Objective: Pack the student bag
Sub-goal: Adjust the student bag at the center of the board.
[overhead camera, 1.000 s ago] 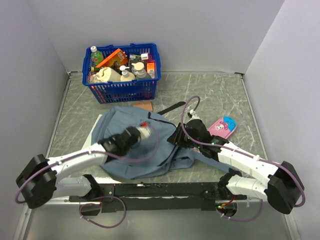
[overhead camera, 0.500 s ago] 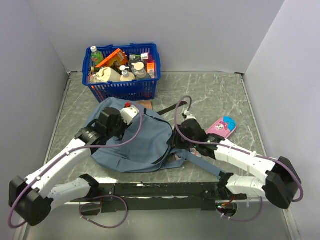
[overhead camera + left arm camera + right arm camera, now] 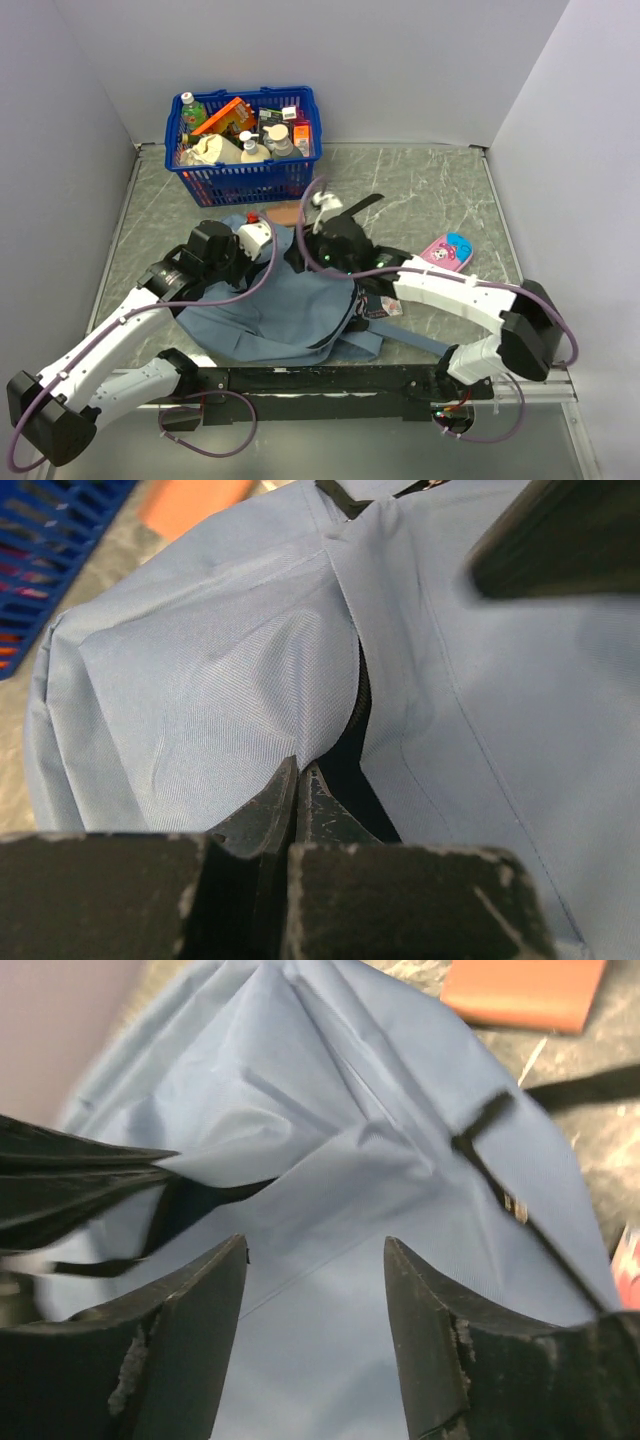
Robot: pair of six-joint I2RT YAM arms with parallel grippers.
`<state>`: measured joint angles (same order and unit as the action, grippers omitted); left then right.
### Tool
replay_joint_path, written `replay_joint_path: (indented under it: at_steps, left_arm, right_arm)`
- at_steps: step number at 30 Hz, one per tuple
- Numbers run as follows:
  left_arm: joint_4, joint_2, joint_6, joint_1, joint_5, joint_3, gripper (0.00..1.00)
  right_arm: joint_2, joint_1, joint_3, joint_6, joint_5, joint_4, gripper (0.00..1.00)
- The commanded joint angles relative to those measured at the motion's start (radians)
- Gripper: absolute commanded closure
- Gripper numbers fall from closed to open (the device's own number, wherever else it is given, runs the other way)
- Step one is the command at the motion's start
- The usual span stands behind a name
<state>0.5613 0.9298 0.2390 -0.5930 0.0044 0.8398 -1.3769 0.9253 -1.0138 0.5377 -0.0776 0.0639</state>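
The student bag (image 3: 270, 310) is grey-blue fabric and lies at the table's middle, partly held up by my left gripper. It fills the left wrist view (image 3: 200, 670) and the right wrist view (image 3: 340, 1110). My left gripper (image 3: 278, 250) is shut, with its tips (image 3: 298, 768) pinching the fabric edge beside the dark zipper opening (image 3: 350, 750). My right gripper (image 3: 305, 258) is open, its jaws (image 3: 315, 1250) spread just above the bag's upper panel and holding nothing. The left gripper's dark fingers (image 3: 80, 1175) show at the left of the right wrist view.
A blue plastic basket (image 3: 245, 150) full of bottles and packets stands at the back left. An orange-brown flat object (image 3: 290, 210) lies between the basket and the bag. A pink pencil case (image 3: 447, 252) lies to the right. A black strap (image 3: 350, 210) trails behind the bag.
My right arm has swung left from the bag's right side to over its top. My left gripper rose at the bag's upper edge, and the fabric shifted with it.
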Motion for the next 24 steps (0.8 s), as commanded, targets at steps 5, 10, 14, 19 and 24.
replay_joint_path:
  at_steps: [5,10,14,19,24]
  left_arm:
    - [0.006,-0.055,0.003,0.027,0.186,0.056,0.99]
    - [0.052,-0.068,0.025,0.032,0.265,0.07,0.99]
    - [0.09,-0.069,0.042,0.035,0.325,0.087,0.99]
    - [0.106,-0.063,0.042,0.039,0.347,0.114,0.99]
    - [0.12,-0.069,0.04,0.042,0.365,0.133,0.99]
  right_arm:
    - [-0.024,0.162,0.15,-0.597,-0.203,-0.406,0.27]
    - [-0.045,0.216,0.179,-0.784,-0.286,-0.484,0.24]
    - [-0.083,0.26,0.193,-0.903,-0.373,-0.582,0.23]
    - [-0.114,0.302,0.207,-0.96,-0.363,-0.599,0.23]
    - [-0.137,0.31,0.236,-0.93,-0.347,-0.631,0.23]
